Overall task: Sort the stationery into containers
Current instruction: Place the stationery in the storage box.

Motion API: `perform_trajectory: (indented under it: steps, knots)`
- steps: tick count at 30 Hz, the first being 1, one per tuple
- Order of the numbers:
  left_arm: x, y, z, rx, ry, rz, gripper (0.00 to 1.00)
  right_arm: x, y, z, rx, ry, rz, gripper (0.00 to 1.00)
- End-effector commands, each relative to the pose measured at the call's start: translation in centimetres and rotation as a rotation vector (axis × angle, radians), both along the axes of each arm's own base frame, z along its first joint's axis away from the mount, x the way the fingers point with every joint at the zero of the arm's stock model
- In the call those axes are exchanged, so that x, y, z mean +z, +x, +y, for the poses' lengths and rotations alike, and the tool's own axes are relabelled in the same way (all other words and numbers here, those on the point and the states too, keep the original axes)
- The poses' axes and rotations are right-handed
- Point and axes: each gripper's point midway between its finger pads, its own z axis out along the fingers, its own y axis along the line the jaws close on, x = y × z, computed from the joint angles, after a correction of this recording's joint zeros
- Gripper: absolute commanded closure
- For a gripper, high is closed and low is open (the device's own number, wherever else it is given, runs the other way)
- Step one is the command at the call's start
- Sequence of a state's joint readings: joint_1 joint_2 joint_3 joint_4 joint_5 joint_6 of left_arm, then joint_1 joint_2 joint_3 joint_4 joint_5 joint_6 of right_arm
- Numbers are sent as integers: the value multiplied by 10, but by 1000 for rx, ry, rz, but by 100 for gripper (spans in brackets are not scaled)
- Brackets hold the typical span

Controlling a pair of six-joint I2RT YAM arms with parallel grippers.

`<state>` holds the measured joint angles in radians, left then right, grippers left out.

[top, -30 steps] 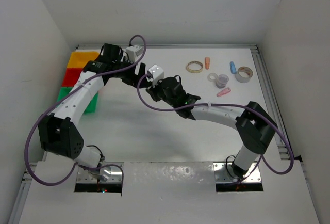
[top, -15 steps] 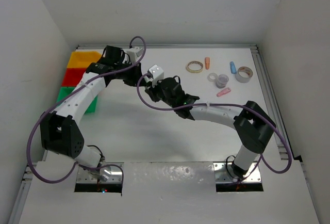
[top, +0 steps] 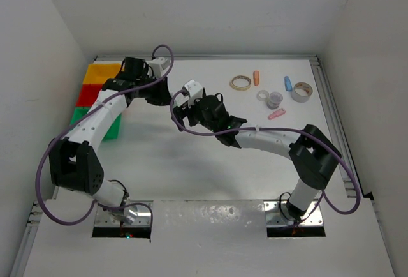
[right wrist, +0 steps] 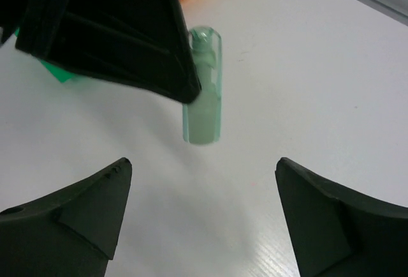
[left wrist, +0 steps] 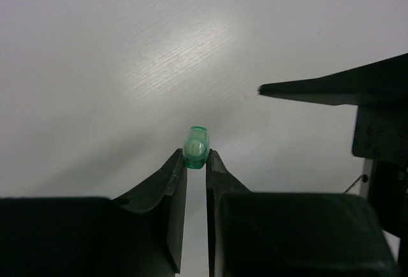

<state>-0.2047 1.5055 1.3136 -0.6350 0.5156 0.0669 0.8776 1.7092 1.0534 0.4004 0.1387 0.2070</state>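
A white table [top: 191, 168] filled the floor of the scene, its surface faintly grained and catching a soft patch of glare in the left wrist view. Plain white walls [top: 204, 15] closed it in at the back and on both sides. A metal rail [top: 331, 111] ran along the right edge, and a shiny metal strip [top: 210, 212] lay across the near edge.

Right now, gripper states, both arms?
Left gripper: closed on the green capsule.
Right gripper: open, holding nothing.
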Motion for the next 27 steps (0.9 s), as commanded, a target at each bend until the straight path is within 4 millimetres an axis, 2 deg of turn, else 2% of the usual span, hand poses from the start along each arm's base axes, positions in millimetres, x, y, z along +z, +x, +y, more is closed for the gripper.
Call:
perform_trajectory:
  steps: [1, 2, 3, 4, 5, 7, 8, 9, 10, 11, 13, 14, 15, 16, 17, 18, 19, 21, 22, 24, 25, 27]
  knots:
    - [17, 22, 29, 89, 20, -96, 100, 32, 6, 2, 10, 96, -32, 8]
    - [20, 26, 40, 109, 38, -117, 100, 31, 5, 0, 8, 95, -25, 4]
    - [24, 36, 66, 176, 64, -138, 100, 34, 2, -4, 6, 100, -26, 1]
    - [27, 41, 81, 206, 86, -156, 100, 36, 3, -9, -2, 103, -25, 1]
    - [30, 47, 113, 289, 102, -164, 100, 35, -1, -15, -6, 106, -20, 1]
    - [39, 54, 147, 364, 121, -197, 100, 33, 0, -26, -36, 108, -14, 1]
    - [36, 58, 176, 432, 129, -186, 100, 31, 0, -31, -48, 111, -10, 1]
    - [43, 63, 189, 454, 122, -203, 100, 26, -2, -39, -70, 117, 8, 1]
    - [33, 69, 202, 483, 109, -170, 100, 24, 0, -46, -88, 122, 18, 1]
    - [44, 75, 226, 537, 91, -185, 100, 20, -1, -53, -106, 133, 42, 1]
    - [46, 88, 248, 602, 39, -163, 100, 15, 4, -64, -138, 145, 64, 1]
    - [47, 104, 269, 636, 9, -159, 100, 10, 3, -68, -145, 146, 81, 1]
    - [45, 112, 276, 653, -14, -146, 100, 9, 5, -73, -156, 150, 86, 1]
    - [27, 125, 283, 683, -62, -88, 100, 7, 5, -75, -159, 144, 94, 1]
    - [41, 138, 291, 683, -88, -127, 100, 5, 6, -78, -165, 140, 103, 1]
    - [37, 146, 296, 689, -110, -123, 100, 1, 7, -79, -170, 132, 112, 1]
    - [18, 156, 302, 715, -148, -79, 100, -3, 8, -84, -179, 118, 126, 1]
    - [21, 173, 311, 714, -191, -119, 100, -5, 9, -87, -190, 107, 136, 1]
    - [4, 181, 314, 730, -222, -84, 100, -9, 9, -90, -197, 96, 146, 1]
    - [7, 197, 321, 727, -239, -123, 100, -11, 11, -95, -211, 85, 153, 1]
    - [-7, 203, 323, 736, -250, -102, 100, -15, 10, -97, -220, 71, 166, 1]
    - [-5, 215, 332, 749, -249, -151, 100, -17, 13, -102, -242, 59, 173, 1]
